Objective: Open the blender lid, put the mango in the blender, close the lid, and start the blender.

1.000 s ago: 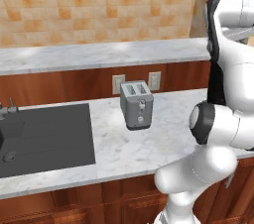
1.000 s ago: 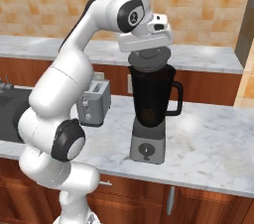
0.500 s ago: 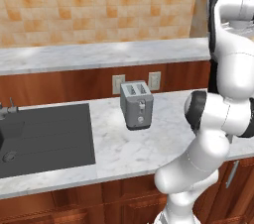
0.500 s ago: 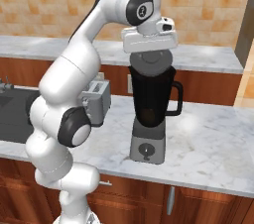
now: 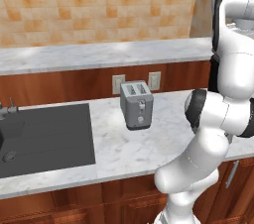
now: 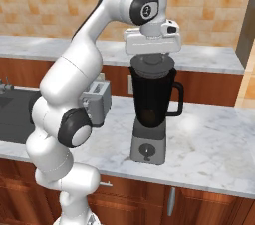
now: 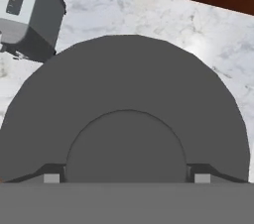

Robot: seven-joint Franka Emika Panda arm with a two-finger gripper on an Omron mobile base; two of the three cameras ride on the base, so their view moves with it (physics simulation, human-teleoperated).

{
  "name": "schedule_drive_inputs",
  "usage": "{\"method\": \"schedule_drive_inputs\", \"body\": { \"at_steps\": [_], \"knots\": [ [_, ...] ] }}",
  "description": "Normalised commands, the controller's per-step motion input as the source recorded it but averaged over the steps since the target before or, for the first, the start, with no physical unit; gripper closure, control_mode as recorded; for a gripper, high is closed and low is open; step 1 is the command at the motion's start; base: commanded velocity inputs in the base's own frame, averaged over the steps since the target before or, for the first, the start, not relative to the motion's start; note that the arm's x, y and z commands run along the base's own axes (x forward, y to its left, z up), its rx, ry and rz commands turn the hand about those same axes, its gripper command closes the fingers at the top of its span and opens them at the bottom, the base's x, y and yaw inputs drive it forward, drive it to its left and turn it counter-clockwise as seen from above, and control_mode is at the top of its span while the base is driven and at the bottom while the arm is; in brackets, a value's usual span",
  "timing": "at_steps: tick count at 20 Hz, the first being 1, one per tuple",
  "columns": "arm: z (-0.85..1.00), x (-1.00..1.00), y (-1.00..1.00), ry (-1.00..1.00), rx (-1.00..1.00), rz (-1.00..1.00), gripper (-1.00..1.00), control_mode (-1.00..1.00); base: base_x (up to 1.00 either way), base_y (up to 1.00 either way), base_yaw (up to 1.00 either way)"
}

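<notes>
The arm has swung further right since a second ago, its upper link now more upright in the right base view, and the white hand has settled squarely over the blender [image 6: 152,114] with the gripper [image 6: 153,59] pointing straight down at the jar's mouth; nothing on the desk [image 6: 209,142] has shifted but the blender lid, now lower and more level. The blender lid [image 6: 153,61], a flat round dark grey disc, sits just under the hand at the top of the jar, and whether it now rests on the rim or is lifted a touch, I cannot tell. From the hand view the lid [image 7: 124,114] reads as a broad matte grey circle with a raised round knob in its middle, and the two small finger tips [image 7: 52,178] stand wide on either side of that knob, one at each flank, so the jaws are spread apart around it; whether they press it or only bracket it I cannot tell. The jar is black, translucent, tapering down to a boxy grey base with a round dial, a looped handle on its right side. The toaster [image 5: 137,104], a shorter grey two-slot box with smooth metal sides, stands on the pale veined marble desk left of the blender, near a dark sink [image 5: 44,136].
</notes>
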Motion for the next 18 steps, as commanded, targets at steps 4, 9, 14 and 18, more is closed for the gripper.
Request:
{"method": "schedule_drive_inputs", "body": {
  "at_steps": [4, 9, 14, 18],
  "knots": [
    [-0.12, 0.00, 0.00, 0.02, 0.00, 0.04, 1.00, -1.00, 0.00, 0.00, 0.00],
    [-0.45, 0.00, 0.00, 0.04, 0.00, 0.04, 1.00, -1.00, 0.00, 0.00, 0.00],
    [-0.52, 0.00, 0.00, 0.08, 0.00, 0.05, 1.00, -1.00, 0.00, 0.00, 0.00],
    [0.15, 0.00, -0.04, 0.00, 0.00, 0.02, 1.00, -1.00, 0.00, 0.00, 0.00]
  ]
}}
